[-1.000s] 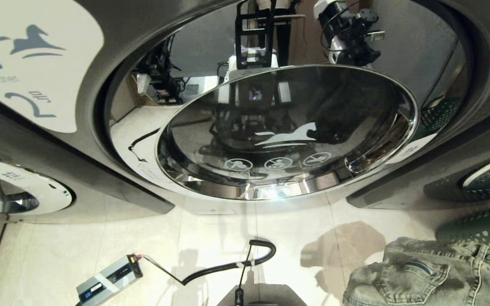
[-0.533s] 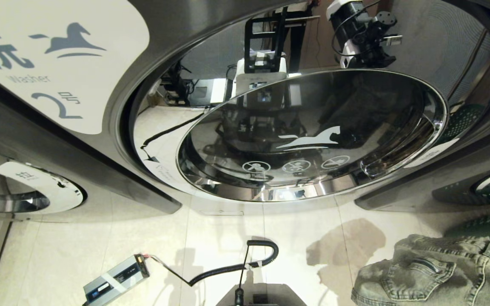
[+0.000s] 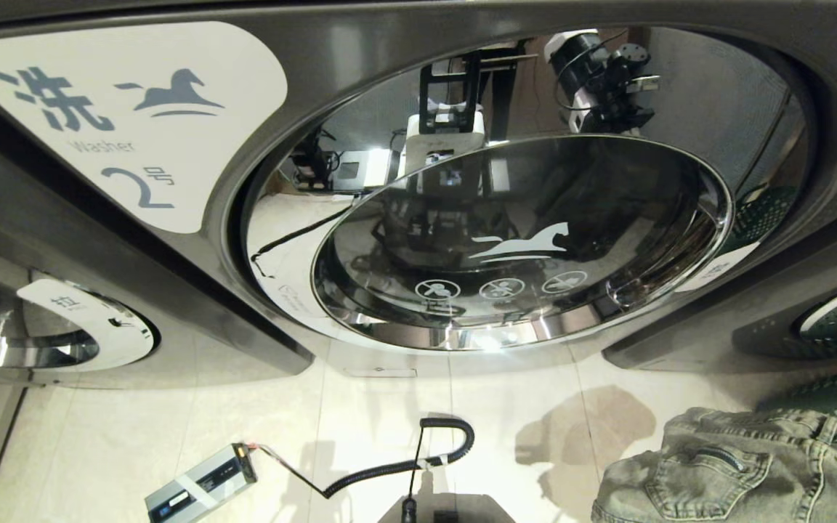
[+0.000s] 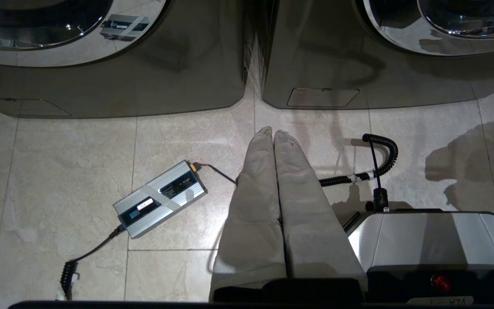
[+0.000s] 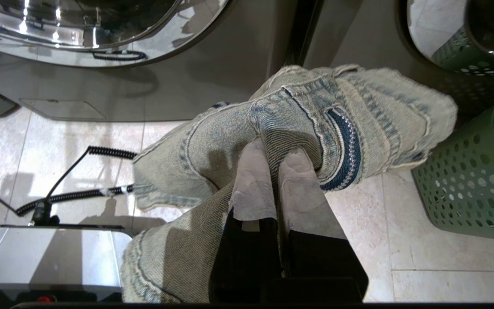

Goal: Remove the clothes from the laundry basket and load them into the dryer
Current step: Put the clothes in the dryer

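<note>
My fingers wear matt cloth covers, pinching rough faded denim jeans; washer door has glossy chrome, basket is matt plastic.

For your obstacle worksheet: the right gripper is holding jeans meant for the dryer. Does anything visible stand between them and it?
The dryer is in no view, so that cannot be settled. The right gripper, shut on the jeans, hangs before the closed washer door, beside the laundry basket.

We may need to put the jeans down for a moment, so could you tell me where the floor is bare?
Bare tile lies between the silver power brick and the washer fronts. It is crowded near the coiled black cable, the robot base and the green laundry basket.
</note>
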